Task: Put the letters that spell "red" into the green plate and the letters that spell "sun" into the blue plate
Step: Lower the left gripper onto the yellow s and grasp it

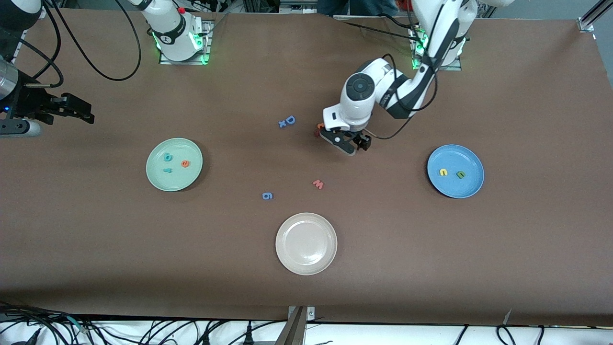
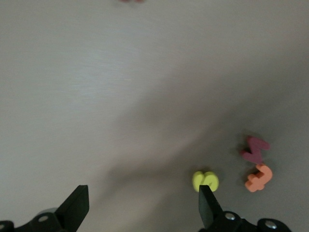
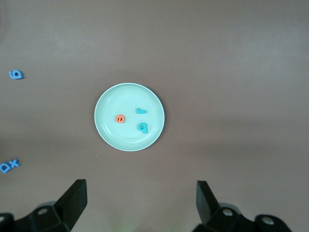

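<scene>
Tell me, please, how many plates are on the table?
3: the green plate toward the right arm's end, the blue plate toward the left arm's end, and the white plate between them, nearest the front camera. None seems hidden.

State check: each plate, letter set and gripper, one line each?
green plate: holds orange e, teal d, teal r
blue plate: holds yellow n, olive u
yellow s: on table, beside left gripper's finger
cream plate: empty
left gripper: open, low over table
right gripper: open, waiting
</scene>
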Action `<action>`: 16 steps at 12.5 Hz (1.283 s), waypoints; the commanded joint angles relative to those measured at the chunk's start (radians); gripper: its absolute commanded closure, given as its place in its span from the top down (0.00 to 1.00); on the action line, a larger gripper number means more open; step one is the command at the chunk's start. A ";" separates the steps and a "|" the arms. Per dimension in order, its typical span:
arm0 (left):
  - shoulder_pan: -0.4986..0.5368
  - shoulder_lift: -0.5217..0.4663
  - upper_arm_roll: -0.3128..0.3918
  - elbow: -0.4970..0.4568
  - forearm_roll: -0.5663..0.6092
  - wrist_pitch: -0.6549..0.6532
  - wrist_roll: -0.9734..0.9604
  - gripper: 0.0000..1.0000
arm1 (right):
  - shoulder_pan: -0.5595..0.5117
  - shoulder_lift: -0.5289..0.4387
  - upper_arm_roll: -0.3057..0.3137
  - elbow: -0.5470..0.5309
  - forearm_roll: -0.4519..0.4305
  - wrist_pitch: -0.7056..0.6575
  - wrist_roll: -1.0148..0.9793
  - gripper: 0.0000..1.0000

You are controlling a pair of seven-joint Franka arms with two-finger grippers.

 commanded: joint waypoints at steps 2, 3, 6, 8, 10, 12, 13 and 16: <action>-0.004 0.015 -0.014 0.009 0.031 0.018 0.010 1.00 | -0.019 -0.014 0.016 -0.001 0.006 -0.006 -0.020 1.00; -0.004 0.017 -0.021 0.010 0.031 0.018 0.010 1.00 | -0.021 -0.007 0.016 0.000 0.008 -0.006 -0.018 1.00; -0.011 0.026 -0.037 0.004 0.033 0.018 0.010 1.00 | -0.021 -0.005 0.016 0.005 0.008 -0.006 -0.017 1.00; -0.015 0.034 -0.041 -0.007 0.033 0.018 0.010 1.00 | -0.022 -0.007 0.012 0.003 0.012 -0.017 -0.017 1.00; -0.022 0.038 -0.042 -0.008 0.045 0.018 0.009 1.00 | -0.022 -0.005 0.004 0.005 0.014 -0.026 -0.018 1.00; -0.024 0.041 -0.042 -0.014 0.048 0.018 0.009 1.00 | -0.021 -0.007 0.008 0.006 0.011 -0.029 -0.017 1.00; -0.024 0.046 -0.042 -0.014 0.048 0.018 0.009 1.00 | -0.019 -0.007 0.008 0.007 0.011 -0.031 -0.017 1.00; -0.027 0.069 -0.042 -0.010 0.066 0.041 0.003 0.99 | -0.019 -0.007 0.010 0.006 0.011 -0.031 -0.017 1.00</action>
